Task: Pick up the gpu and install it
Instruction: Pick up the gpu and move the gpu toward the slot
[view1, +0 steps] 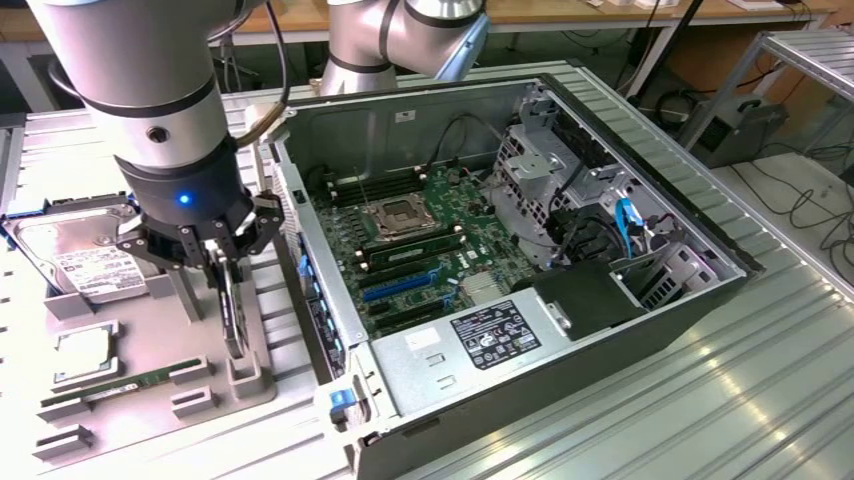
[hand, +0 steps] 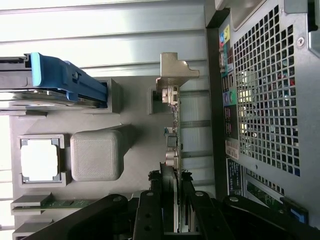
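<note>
The gpu (view1: 236, 312) hangs on edge from the gripper, clear of its slot, above the right edge of the grey fixture tray (view1: 150, 335) at the lower left of the exterior view, just beside the open computer case (view1: 387, 120); in the wrist view the gpu (hand: 172, 125) appears edge-on, its silvery bracket (hand: 176, 67) at the far end. The gripper (view1: 222, 285) sits low over the card and pinches its upper edge (hand: 172, 202). On the same tray, further left, lie a hard drive (view1: 80, 255), a processor chip (view1: 83, 352) and a green RAM stick (view1: 127, 385).
</note>
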